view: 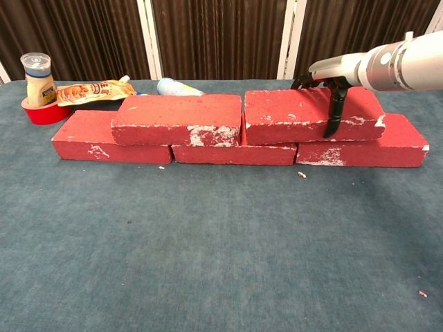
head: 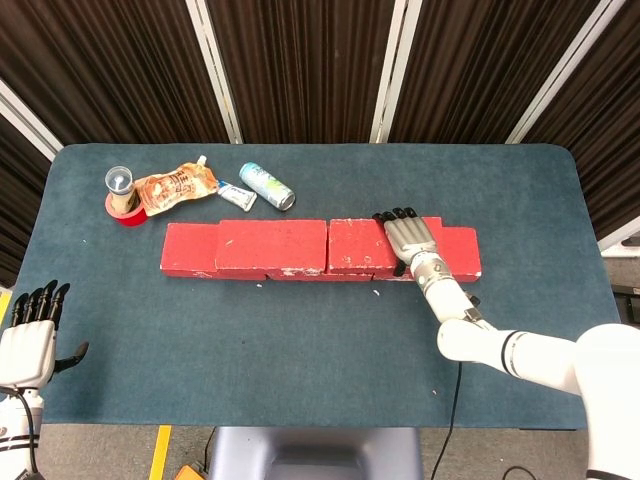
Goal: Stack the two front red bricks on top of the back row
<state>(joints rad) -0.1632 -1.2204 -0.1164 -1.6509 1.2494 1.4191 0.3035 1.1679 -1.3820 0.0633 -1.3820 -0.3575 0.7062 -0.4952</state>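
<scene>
At the far left, the robot's left hand [head: 30,335] hangs off the near corner of the blue-grey carpeted surface [head: 300,340], open, fingers apart and pointing up, holding nothing.

At the back left of the surface a small clear-capped bottle [view: 39,78] stands upright inside a red tape roll [view: 43,112]. Just right of it lies an orange printed foil pouch [view: 93,90], then a small white tube [head: 237,195], and a pale blue and white can [head: 267,186] on its side.

In the middle runs the row of rough red bricks with chipped white patches. The bottom course is three bricks end to end: the left base brick [view: 104,141], the middle base brick [view: 234,153] and the right base brick [view: 377,146]. Two more sit on top, each bridging a joint below: the left upper brick [view: 178,119] and the right upper brick [view: 304,115], standing very close end to end, with a thin dark seam between them.

The right hand [head: 410,242] grips the right upper brick near its right end, fingers [head: 395,215] spread flat across the top and reaching its back edge, thumb [view: 335,114] hooked down over the front face. Its white forearm [head: 500,350] reaches in from the lower right.
</scene>
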